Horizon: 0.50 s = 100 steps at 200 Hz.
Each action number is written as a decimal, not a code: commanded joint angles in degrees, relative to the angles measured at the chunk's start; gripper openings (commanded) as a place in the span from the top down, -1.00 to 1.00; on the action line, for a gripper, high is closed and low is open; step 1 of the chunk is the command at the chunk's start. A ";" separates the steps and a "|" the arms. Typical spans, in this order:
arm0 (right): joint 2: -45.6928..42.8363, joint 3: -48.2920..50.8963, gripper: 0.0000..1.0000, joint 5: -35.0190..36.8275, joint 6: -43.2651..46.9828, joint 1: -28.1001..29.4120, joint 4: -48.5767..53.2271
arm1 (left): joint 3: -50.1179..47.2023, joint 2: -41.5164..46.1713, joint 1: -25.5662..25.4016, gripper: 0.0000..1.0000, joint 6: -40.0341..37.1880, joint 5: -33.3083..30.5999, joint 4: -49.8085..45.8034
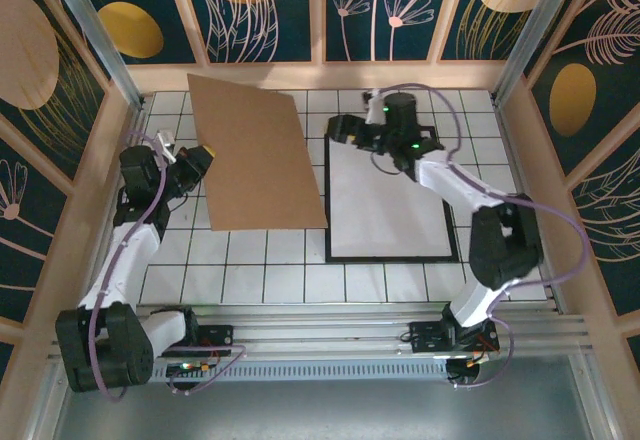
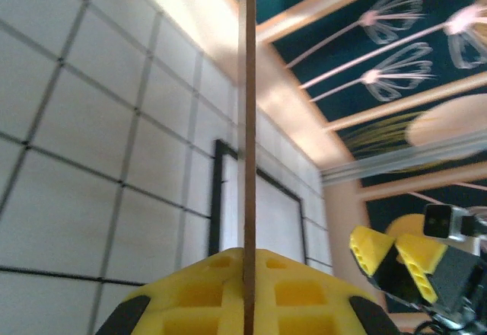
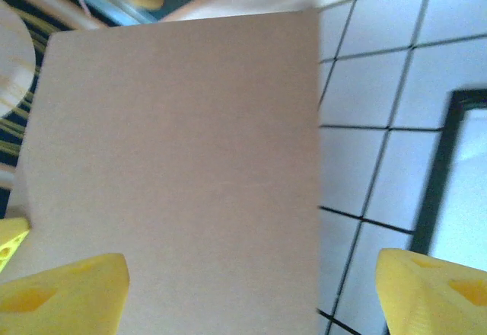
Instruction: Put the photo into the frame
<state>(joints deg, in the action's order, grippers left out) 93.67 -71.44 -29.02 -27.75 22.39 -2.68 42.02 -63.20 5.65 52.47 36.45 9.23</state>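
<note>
The black frame (image 1: 327, 210) lies flat on the tiled table, right of centre, with a plain white sheet (image 1: 390, 200) inside it. The photo is hidden. My left gripper (image 1: 198, 160) is shut on the left edge of a brown backing board (image 1: 255, 155), held lifted and tilted left of the frame. In the left wrist view the board (image 2: 249, 122) runs edge-on between the yellow pads of that gripper (image 2: 247, 255), with the frame (image 2: 217, 198) beyond. My right gripper (image 1: 345, 128) stands open over the frame's far left corner. Its wrist view has the board (image 3: 183, 160) and frame edge (image 3: 434, 183) below the gripper (image 3: 251, 282).
Wooden walls with dark floral panels close in the table at the back (image 1: 320, 75) and both sides. The right arm (image 1: 500, 240) reaches over the frame's right side. White tiles (image 1: 260, 280) lie bare in front of the board and frame.
</note>
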 commanded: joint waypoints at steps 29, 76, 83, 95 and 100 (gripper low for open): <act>-5.89 4.07 -0.82 -10.89 -3.37 -5.37 1.76 | -3.44 2.62 -0.64 1.00 18.13 10.94 28.54; -4.19 7.02 -0.81 -21.30 -11.90 -6.28 -11.29 | -6.28 0.34 -4.31 1.00 24.44 13.54 40.48; -4.10 7.67 -0.78 -22.52 -13.42 -6.21 -13.68 | -6.53 -0.34 -4.92 1.00 25.20 13.75 41.96; -4.06 8.86 -0.70 -24.13 -15.49 -5.98 -17.52 | -7.16 -1.83 -5.64 1.00 27.36 13.91 45.50; -4.10 9.38 -0.66 -24.79 -16.45 -6.03 -18.98 | -7.43 -2.56 -5.98 1.00 28.42 14.07 47.15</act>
<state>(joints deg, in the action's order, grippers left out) 89.10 -64.20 -46.54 -37.98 15.99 -9.93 35.20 -64.05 1.04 74.15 48.21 40.86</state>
